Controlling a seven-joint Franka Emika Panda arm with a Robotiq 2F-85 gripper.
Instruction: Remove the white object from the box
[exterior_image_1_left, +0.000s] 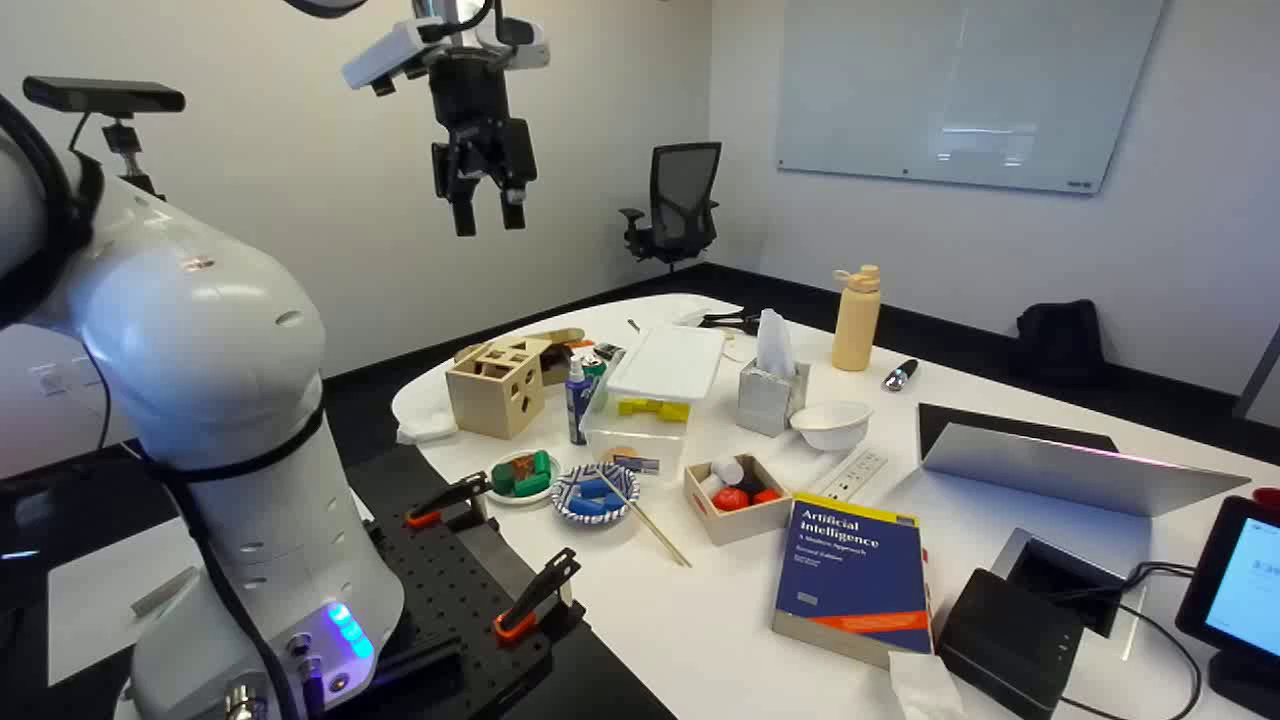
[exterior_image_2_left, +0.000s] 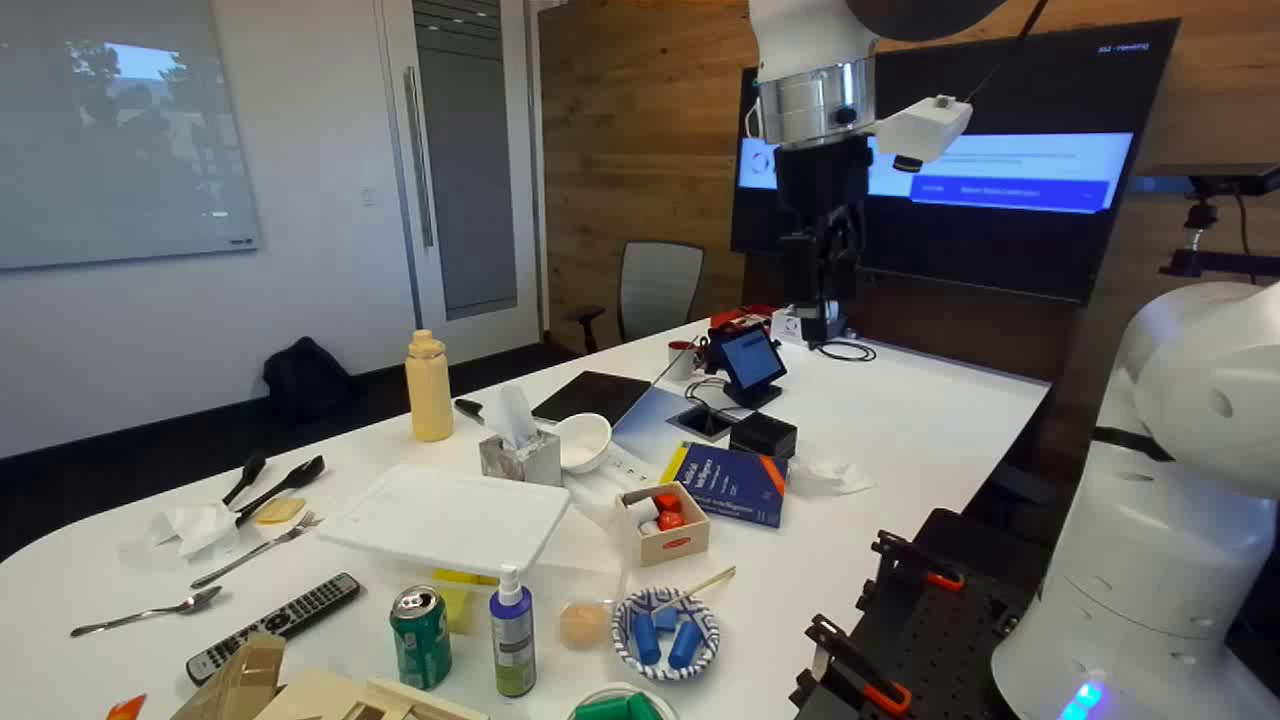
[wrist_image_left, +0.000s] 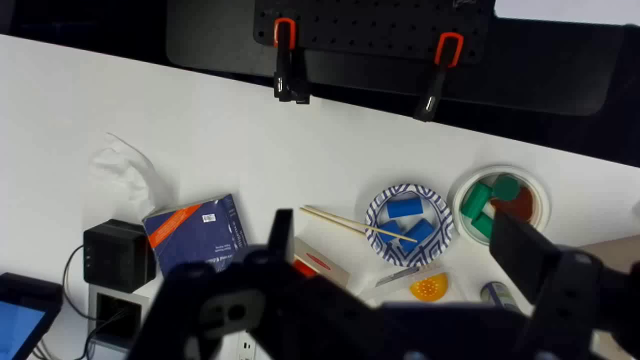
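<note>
The gripper (exterior_image_1_left: 489, 219) is suspended well above the surface (exterior_image_1_left: 700, 625) and points downward. Its jaws are released; in the wrist view they stand wide apart, with items on the surface visible between them.

The white object (exterior_image_1_left: 728, 469) is located inside the box (exterior_image_1_left: 752, 523), a pale, open-topped wooden box standing upright on the surface. Red pieces (exterior_image_2_left: 669, 519) occupy the box with it. In the wrist view, the gripper hides part of the box.

The box stands between the blue book (exterior_image_1_left: 850, 570) and the patterned dish (wrist_image_left: 440, 242). The dish contains blue pieces (wrist_image_left: 405, 207); a wooden stick (wrist_image_left: 360, 223) rests across its rim. A clear container (exterior_image_1_left: 640, 445) with a white lid (exterior_image_1_left: 668, 362) on top is positioned near the box, and a spray bottle (exterior_image_2_left: 513, 640) stands upright just beside the container.
</note>
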